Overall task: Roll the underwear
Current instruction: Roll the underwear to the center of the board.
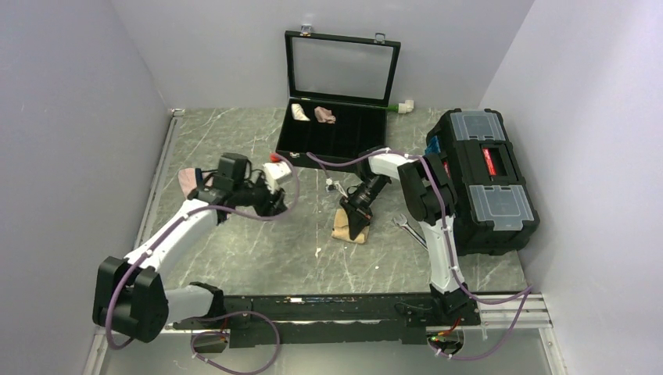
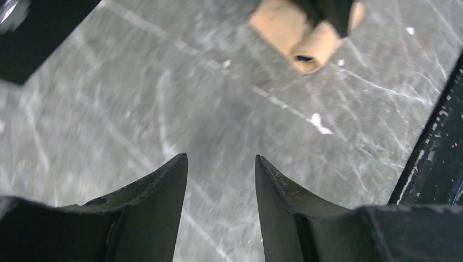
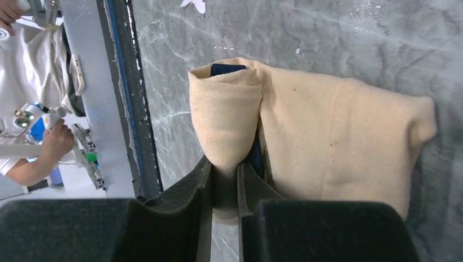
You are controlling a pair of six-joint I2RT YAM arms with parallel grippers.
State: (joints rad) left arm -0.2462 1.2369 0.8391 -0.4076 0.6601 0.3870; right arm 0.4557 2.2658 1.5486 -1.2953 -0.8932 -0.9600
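From above, the underwear [image 1: 349, 229] lies near the middle of the table [image 1: 234, 250], just in front of the right arm. The right gripper [image 1: 356, 217] is down on it. The left gripper [image 1: 272, 201] is off to the side, well apart from the cloth. A black case [image 1: 336, 144] stands open at the back, and a big toolbox [image 1: 481, 180] sits on the right. From this far up, the cloth is too small to show which way it points.

In the left wrist view, the left gripper [image 2: 221, 159] has its two fingers spread with nothing between them, only bare table [image 2: 136, 98] below. The underwear [image 2: 284, 27] shows at the top edge. One side is a little tube, and its round open end faces down and left in this view.

In the right wrist view, the right gripper [image 3: 224, 166] is squeezed tight on the rolled side of the underwear [image 3: 327, 136]. The rest lies flat on the table [image 3: 327, 33].

What could go wrong? The fingers pinch only the near end of the tube. If that arm turns, I think the far end may lag and go loose, so the roll comes out crooked. Nothing holds the flat part down, so the whole cloth may slide instead of winding up.

The tube's long line runs straight out from the fingers. The flat part spreads off to one side, across that line, so the roll has to travel that way.
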